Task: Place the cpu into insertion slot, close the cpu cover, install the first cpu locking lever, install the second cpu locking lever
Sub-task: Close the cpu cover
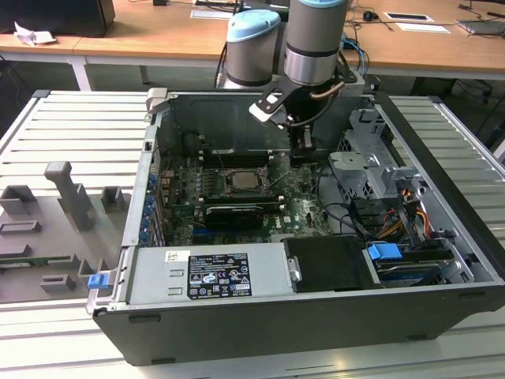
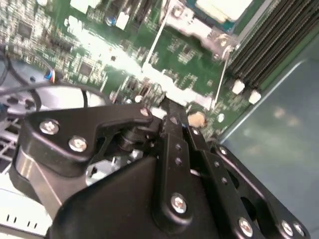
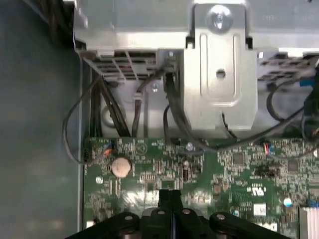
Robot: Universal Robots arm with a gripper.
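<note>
The cpu [image 1: 239, 181] lies pale and square in the insertion slot [image 1: 226, 189] on the green board, mid-case. In the second wrist view the cpu [image 2: 223, 6] sits uncovered, the silvery cpu cover [image 2: 195, 27] still open. Two thin wire levers [image 2: 152, 45] [image 2: 220, 79] run out from the socket toward my gripper. My gripper [image 1: 301, 160] hangs low over the board, to the exterior view's right of the socket. Its black fingers are pressed together, shut on nothing, in both wrist views [image 2: 172, 108] [image 3: 169, 194].
A metal drive cage [image 3: 219, 74] with black cables [image 3: 174, 114] stands just beyond the fingertips. A coin battery [image 3: 120, 167] sits on the board nearby. Memory slots [image 2: 271, 42] lie beside the socket. The power supply [image 1: 209, 272] and the case walls [image 1: 442, 158] hem the board in.
</note>
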